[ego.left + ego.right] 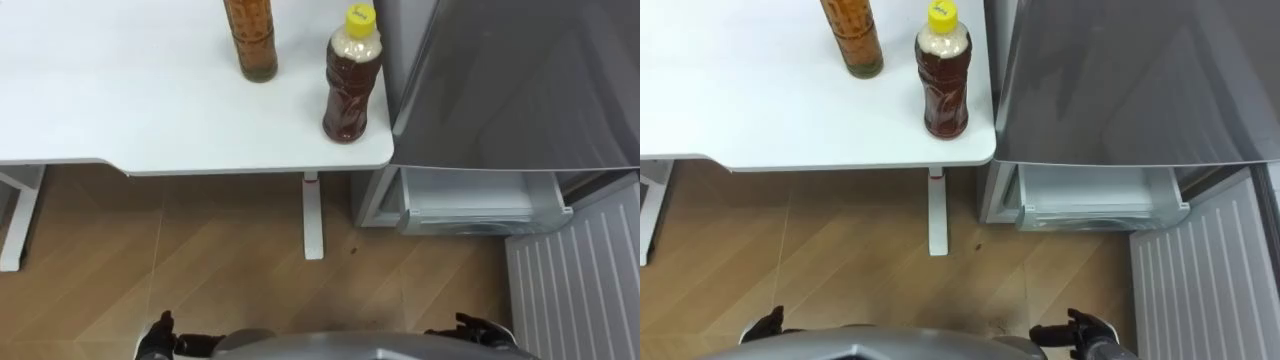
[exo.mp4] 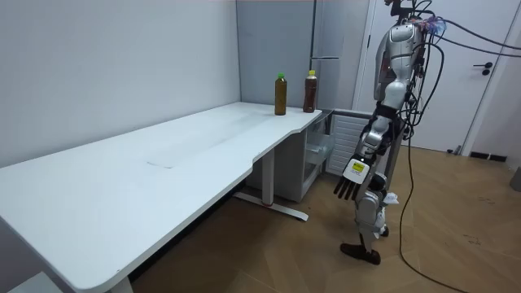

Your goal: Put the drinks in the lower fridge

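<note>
Fingers on both sides hang loose and fairly straight, holding nothing: my left hand (image 1: 160, 338) and my right hand (image 1: 478, 328) sit low at my hips, above the wood-patterned floor (image 1: 200, 260). Both drinks stand well away from them, up on the white tabletop (image 1: 120, 90). The clear plastic bottle of dark brown tea with a yellow cap (image 1: 352, 85) is upright near the table's corner. Just beside that corner is the tall grey fridge (image 1: 520, 80). The taller clear bottle of amber drink (image 1: 251, 40) stands upright a little to its left, apart from it. Past the corner, the fridge's lower compartment is open. Its pale ribbed door (image 1: 580, 280) is swung out to my right and a white drawer (image 1: 480, 205) shows inside. I judge the step in hand to be the first reach. I should close in on the table and lift my right hand to the yellow-capped bottle, since it is nearest the fridge. I would wrap it around the narrow waist, keeping it vertical and clear of its neighbour. After that I must bend low, as the opening sits beneath the table's level.
</note>
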Controlling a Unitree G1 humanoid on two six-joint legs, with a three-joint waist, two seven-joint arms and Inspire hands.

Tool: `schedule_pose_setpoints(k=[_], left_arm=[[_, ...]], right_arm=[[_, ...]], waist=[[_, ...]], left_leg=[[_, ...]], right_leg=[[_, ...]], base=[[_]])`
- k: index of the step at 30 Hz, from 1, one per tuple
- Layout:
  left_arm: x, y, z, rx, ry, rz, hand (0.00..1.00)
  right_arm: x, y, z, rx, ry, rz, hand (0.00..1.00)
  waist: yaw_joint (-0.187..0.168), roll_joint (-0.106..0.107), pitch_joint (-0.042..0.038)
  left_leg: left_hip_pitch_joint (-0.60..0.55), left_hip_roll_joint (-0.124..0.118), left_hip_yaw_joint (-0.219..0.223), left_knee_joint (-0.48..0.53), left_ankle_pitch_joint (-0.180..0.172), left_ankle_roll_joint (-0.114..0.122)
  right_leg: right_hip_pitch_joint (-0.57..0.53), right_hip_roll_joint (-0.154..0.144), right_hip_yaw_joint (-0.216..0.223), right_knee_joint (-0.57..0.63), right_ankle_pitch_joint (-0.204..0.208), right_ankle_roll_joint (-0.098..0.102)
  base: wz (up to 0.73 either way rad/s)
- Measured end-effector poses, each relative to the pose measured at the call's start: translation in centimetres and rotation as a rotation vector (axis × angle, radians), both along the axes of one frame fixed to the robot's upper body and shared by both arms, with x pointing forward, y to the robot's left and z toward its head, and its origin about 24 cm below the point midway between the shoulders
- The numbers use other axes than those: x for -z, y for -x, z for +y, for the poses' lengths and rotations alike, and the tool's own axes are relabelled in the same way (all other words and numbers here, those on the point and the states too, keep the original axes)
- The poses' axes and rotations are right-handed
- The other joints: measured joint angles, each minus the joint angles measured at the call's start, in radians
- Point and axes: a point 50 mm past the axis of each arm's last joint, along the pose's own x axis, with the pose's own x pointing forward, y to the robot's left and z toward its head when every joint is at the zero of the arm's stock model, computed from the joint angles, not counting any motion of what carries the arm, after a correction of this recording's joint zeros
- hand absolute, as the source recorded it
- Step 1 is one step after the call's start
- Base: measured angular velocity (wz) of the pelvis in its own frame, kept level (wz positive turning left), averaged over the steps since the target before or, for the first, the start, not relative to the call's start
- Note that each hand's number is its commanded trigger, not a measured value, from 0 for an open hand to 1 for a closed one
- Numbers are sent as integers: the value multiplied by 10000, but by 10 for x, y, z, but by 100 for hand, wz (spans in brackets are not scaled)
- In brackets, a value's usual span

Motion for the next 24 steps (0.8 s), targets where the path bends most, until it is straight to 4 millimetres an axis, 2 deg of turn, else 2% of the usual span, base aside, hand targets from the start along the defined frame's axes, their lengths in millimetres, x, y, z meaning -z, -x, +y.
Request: schedule_pose_setpoints(k=[13, 24], left_arm=[[1, 2, -1, -420, 173, 7, 0], [0, 6, 2, -886, -118, 11, 0]], right_arm=[[0, -2, 0, -195, 132, -35, 0], [1, 1, 1, -95, 150, 101, 0]], waist=[[-2, 77, 26], [2, -41, -2]], left_leg=[[98, -3, -18, 2, 0, 0], [180, -5, -56, 10, 0, 0]], right_leg=[[113, 0, -20, -5, 0, 0], [204, 1, -30, -7, 0, 0]], base=[[0], [0]])
